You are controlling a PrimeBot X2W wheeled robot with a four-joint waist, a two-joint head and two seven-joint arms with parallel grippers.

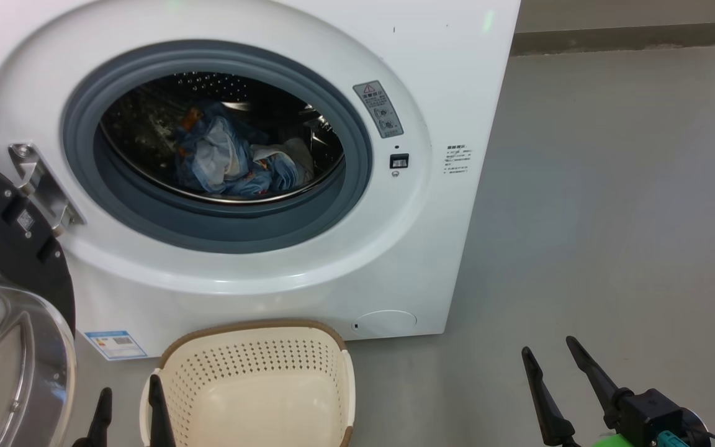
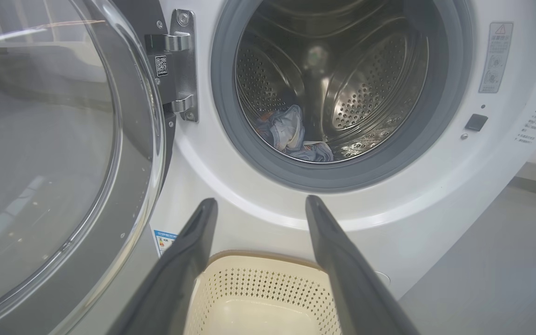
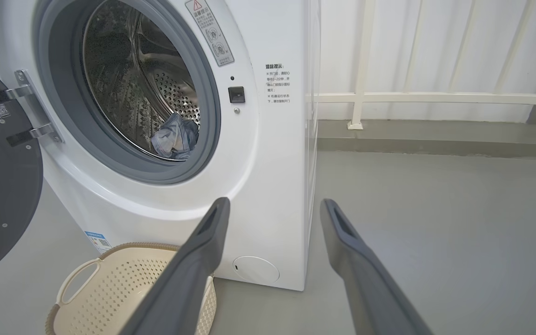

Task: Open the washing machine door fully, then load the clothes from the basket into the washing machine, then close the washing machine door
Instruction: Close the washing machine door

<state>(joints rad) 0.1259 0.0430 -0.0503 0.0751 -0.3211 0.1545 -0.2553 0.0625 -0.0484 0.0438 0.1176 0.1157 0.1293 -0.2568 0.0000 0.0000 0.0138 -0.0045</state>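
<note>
The white washing machine (image 1: pixel 432 248) stands open, its black-rimmed door (image 1: pixel 4 292) swung out to the left on a steel hinge (image 1: pixel 41 186). Light blue clothes (image 1: pixel 233 158) lie inside the steel drum, also seen as clothes (image 2: pixel 291 135) and clothes (image 3: pixel 175 137). The cream basket (image 1: pixel 258 385) sits on the floor in front of the machine with nothing inside it. My left gripper (image 1: pixel 131 400) is open just at the basket's left edge, left gripper (image 2: pixel 258 204). My right gripper (image 1: pixel 550 351) is open over bare floor at the lower right, right gripper (image 3: pixel 272 207).
Grey floor (image 1: pixel 612 217) spreads to the right of the machine. A white railing (image 3: pixel 435 97) and a low kerb run behind it. The open door's glass bowl (image 2: pixel 40 153) bulges close on the left.
</note>
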